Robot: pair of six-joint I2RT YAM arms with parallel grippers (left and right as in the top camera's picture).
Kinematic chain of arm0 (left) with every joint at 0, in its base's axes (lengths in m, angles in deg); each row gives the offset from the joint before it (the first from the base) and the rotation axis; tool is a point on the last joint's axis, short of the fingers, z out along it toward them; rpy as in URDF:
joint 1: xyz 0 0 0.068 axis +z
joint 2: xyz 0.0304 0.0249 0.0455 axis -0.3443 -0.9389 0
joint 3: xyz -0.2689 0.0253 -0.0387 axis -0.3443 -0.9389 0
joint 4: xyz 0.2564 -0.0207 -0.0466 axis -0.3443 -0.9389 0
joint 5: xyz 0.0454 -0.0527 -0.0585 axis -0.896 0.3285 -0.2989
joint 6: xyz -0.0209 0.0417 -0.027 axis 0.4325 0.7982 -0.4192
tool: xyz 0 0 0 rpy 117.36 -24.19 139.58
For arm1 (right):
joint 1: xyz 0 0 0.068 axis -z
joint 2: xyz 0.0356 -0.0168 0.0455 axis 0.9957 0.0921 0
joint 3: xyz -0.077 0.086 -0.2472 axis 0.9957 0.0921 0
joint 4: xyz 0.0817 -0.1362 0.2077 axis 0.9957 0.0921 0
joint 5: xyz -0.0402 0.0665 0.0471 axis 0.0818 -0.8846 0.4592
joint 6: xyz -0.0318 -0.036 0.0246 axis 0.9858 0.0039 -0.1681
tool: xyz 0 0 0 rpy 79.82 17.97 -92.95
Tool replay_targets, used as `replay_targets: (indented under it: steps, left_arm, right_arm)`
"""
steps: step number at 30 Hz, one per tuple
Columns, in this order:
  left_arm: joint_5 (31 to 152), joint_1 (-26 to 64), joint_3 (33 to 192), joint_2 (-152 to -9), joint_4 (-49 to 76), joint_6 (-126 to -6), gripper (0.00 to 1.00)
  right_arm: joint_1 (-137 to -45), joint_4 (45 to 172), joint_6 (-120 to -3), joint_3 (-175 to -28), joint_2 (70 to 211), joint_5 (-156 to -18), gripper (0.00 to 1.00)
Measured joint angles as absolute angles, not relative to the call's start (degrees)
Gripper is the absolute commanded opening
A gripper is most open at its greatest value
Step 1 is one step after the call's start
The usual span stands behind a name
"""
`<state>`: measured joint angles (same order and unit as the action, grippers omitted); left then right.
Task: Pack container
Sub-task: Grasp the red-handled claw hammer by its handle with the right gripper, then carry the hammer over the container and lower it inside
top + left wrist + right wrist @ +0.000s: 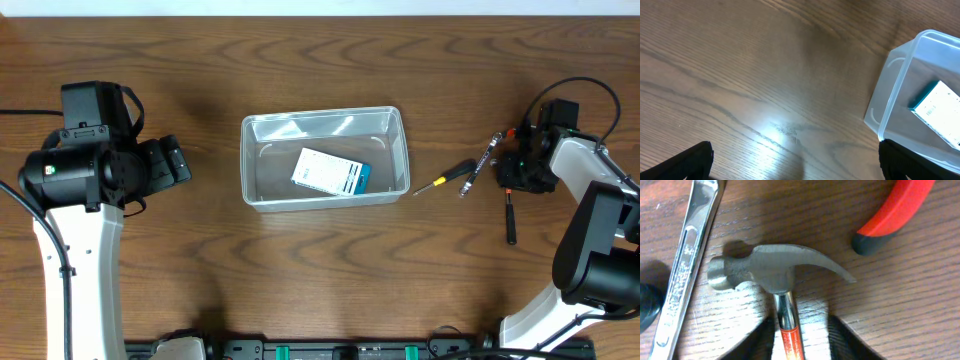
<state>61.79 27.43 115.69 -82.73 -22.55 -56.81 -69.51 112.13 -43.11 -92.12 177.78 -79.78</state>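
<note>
Right pincer (801, 330) is down over the hammer (777, 267), with its two dark fingers either side of the shiny shaft just below the head. Honestly I can't tell if it's actually clamped on or just straddling it. Left pincer (800, 162) is spread wide with nothing in it, over bare table (200, 60) at the left of the overhead frame. Hammer has a dull grey steel head with a curved claw pointing frame-right in the wrist view, plus a chrome neck and a red-orange band. A flat silvery wrench (685, 265) lies just left of it, and a red handle (890, 210) with a black tip pokes in at upper right. Table is dark brown wood grain. Container (272, 172) sits mid-frame in the overhead: clear plastic, rounded corners, thick rim, open side up, long axis running left-right. A white and teal box (330, 173) lies inside, slightly skewed. A black and yellow screwdriver (447, 179) lies on the table right of the container.
</note>
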Motion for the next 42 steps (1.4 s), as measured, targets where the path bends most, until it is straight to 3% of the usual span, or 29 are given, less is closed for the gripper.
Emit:
replay_targets:
  steps: [4, 6, 10, 17, 24, 33, 42]
  left_arm:
    - [61.79, 27.43, 115.69, -82.73, -22.55, -56.81, 0.98]
    - [61.79, 27.43, 115.69, -82.73, -22.55, -56.81, 0.98]
    - [61.79, 27.43, 115.69, -82.73, -22.53, -56.81, 0.98]
    - [61.79, 27.43, 115.69, -82.73, -22.57, -56.81, 0.98]
    - [61.79, 27.43, 115.69, -82.73, -22.55, -56.81, 0.98]
    - [61.79, 27.43, 115.69, -82.73, -22.61, -56.81, 0.98]
    - [61.79, 27.43, 115.69, -82.73, -23.14, -56.81, 0.98]
  right_arm:
    - [-69.51, 112.17, -43.37, -92.12, 177.78, -79.82, 0.18]
    - [-69.51, 112.17, -43.39, -92.12, 177.8, -79.82, 0.08]
    - [-69.51, 112.21, -43.48, -92.26, 177.8, -80.0, 0.02]
    - [-69.56, 113.02, -43.44, -92.47, 177.78, -80.0, 0.01]
    - [-73.21, 123.38, -43.22, -96.8, 175.31, -80.74, 0.01]
    - [-90.76, 124.98, -34.24, -120.82, 162.5, -83.54, 0.01]
    - [-109.62, 119.08, -12.05, -122.9, 168.01, -94.62, 0.01]
